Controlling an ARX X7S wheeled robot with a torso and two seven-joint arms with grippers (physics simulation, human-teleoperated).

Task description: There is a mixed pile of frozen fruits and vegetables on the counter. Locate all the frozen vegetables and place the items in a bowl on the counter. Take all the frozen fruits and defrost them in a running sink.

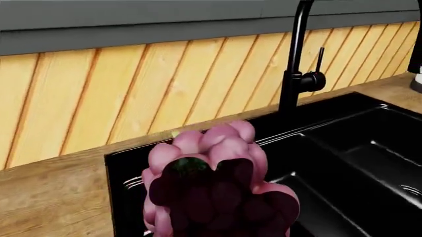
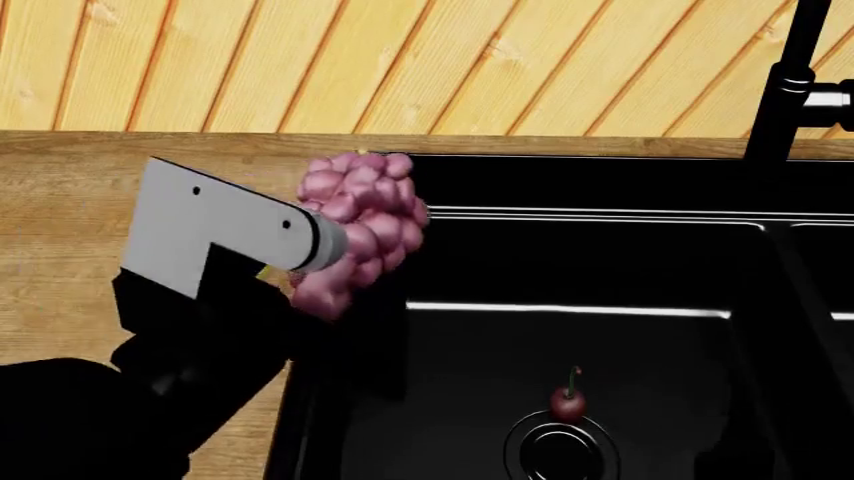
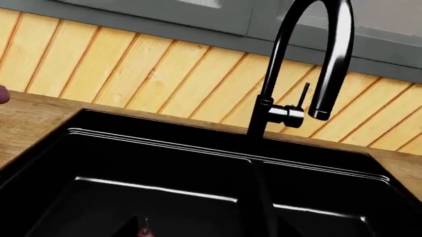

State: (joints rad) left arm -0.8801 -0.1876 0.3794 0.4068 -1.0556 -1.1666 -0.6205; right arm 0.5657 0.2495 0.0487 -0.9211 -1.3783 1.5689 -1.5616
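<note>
My left arm holds the pinkish-purple grape bunch (image 2: 363, 225) in the air over the left rim of the black sink (image 2: 627, 265). The left gripper (image 2: 334, 248) is shut on the grape bunch, and the fruit hides its fingers. In the left wrist view the grape bunch (image 1: 218, 168) fills the foreground over the basin. A small dark red cherry (image 2: 567, 402) with its stem up lies beside the round drain (image 2: 561, 452) of the left basin, and the cherry (image 3: 144, 232) also shows in the right wrist view. The right gripper shows at the bottom edge of the right wrist view. No bowl, lemon or vegetables are visible.
The black faucet (image 3: 310, 59) rises behind the divider between the two basins. The wooden counter (image 2: 80, 200) runs left of the sink, with a plank wall (image 2: 400, 60) behind it. A white object (image 1: 416, 74) stands at the counter's far end.
</note>
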